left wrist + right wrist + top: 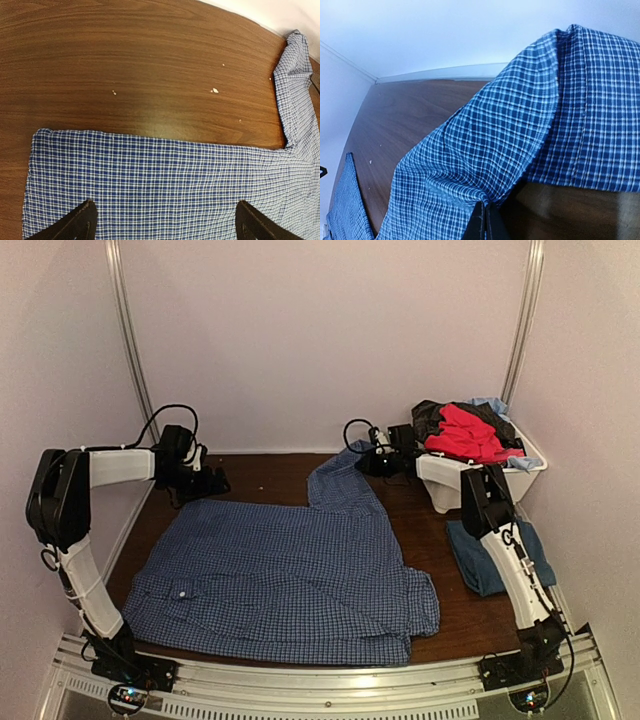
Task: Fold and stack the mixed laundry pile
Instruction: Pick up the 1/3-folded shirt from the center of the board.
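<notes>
A blue-and-white checked button shirt [290, 575] lies spread flat across the middle of the table. One sleeve [340, 480] reaches toward the back. My right gripper [363, 462] is shut on that sleeve; in the right wrist view the closed fingertips [487, 220] pinch a fold of the checked cloth [485, 145], which is lifted off the wood. My left gripper [205, 483] stands open over the shirt's far left edge. Its dark fingers [75, 225] are wide apart above the flat checked cloth [165, 180], holding nothing. Red, black and light-blue clothes [468, 430] are heaped at the back right.
The heaped clothes sit in a white plastic bin [445, 480] at the back right. A folded dark-blue garment [495, 560] lies on the table in front of the bin, beside the right arm. Bare brown wood [150, 60] shows behind the shirt. White walls close in the table.
</notes>
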{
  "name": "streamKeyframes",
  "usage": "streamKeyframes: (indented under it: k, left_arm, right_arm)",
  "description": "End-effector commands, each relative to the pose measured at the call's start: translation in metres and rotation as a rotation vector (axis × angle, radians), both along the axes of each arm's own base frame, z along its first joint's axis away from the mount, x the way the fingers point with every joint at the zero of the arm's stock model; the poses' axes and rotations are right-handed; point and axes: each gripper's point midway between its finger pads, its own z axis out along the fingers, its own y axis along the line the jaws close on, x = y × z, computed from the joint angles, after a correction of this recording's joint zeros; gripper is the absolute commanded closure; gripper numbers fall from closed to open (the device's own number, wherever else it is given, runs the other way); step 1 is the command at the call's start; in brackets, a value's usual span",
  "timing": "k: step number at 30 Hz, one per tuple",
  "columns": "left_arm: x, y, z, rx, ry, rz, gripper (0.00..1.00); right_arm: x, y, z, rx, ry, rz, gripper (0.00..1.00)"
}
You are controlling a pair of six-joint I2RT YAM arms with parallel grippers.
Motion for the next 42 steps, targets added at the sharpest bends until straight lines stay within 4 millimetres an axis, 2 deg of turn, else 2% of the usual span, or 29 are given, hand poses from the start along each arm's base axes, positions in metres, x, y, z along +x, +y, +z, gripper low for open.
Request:
streamKeyframes:
  k: [1, 3, 5, 8, 13, 16, 17, 19, 21, 23, 25, 27, 29, 32, 34, 42]
  left_arm:
    - [0.007, -0.002, 0.005, -0.012, -0.028, -0.008, 0.02]
    - [0.006, -0.002, 0.006, -0.013, -0.032, -0.005, 0.02]
    - [0.005, -0.002, 0.005, -0.019, -0.032, -0.005, 0.02]
    - [0.003, -0.003, 0.004, -0.024, -0.03, -0.007, 0.02]
    - [0.002, -0.003, 0.002, -0.021, -0.028, -0.01, 0.02]
    - [0.003, -0.003, 0.002, -0.021, -0.029, -0.014, 0.02]
    - [0.003, -0.003, 0.002, -0.021, -0.029, -0.015, 0.02]
    - [0.004, -0.004, 0.001, -0.021, -0.027, -0.015, 0.02]
    - [0.005, -0.005, 0.002, -0.027, -0.029, -0.02, 0.02]
    - [0.005, -0.006, 0.002, -0.033, -0.03, -0.023, 0.02]
    - [0.004, -0.007, 0.003, -0.038, -0.03, -0.025, 0.02]
    - [0.004, -0.008, 0.004, -0.042, -0.03, -0.029, 0.02]
    - [0.003, -0.007, 0.005, -0.039, -0.033, -0.029, 0.02]
    - [0.004, -0.007, 0.007, -0.038, -0.038, -0.026, 0.02]
    - [0.005, -0.006, 0.007, -0.036, -0.038, -0.022, 0.02]
    - [0.004, -0.005, 0.008, -0.032, -0.036, -0.014, 0.02]
  right_arm:
    - [-0.027, 0.015, 0.086, 0.037, -0.109, 0.083, 1.0]
    - [-0.048, 0.021, 0.101, 0.042, -0.112, 0.111, 1.0]
    - [-0.073, 0.026, 0.104, 0.032, -0.092, 0.126, 1.0]
    - [-0.111, 0.028, 0.098, 0.037, -0.032, 0.15, 1.0]
    - [-0.184, 0.027, 0.064, 0.016, 0.114, 0.214, 1.0]
    - [-0.231, 0.027, 0.04, -0.007, 0.207, 0.317, 1.0]
    - [-0.244, 0.026, 0.036, -0.019, 0.227, 0.356, 1.0]
    - [-0.26, 0.024, 0.037, -0.036, 0.233, 0.417, 0.92]
    - [-0.258, 0.017, 0.043, -0.066, 0.219, 0.417, 0.74]
    - [-0.238, 0.004, 0.059, -0.079, 0.179, 0.352, 0.58]
    - [-0.208, -0.013, 0.077, -0.075, 0.126, 0.248, 0.53]
    - [-0.178, -0.032, 0.09, -0.096, 0.091, 0.142, 0.51]
    - [-0.152, -0.047, 0.096, -0.151, 0.073, 0.056, 0.47]
    - [-0.118, -0.07, 0.087, -0.287, 0.097, -0.07, 0.46]
    - [-0.111, -0.078, 0.067, -0.359, 0.164, -0.1, 0.46]
    - [-0.109, -0.083, 0.04, -0.356, 0.209, -0.154, 0.47]
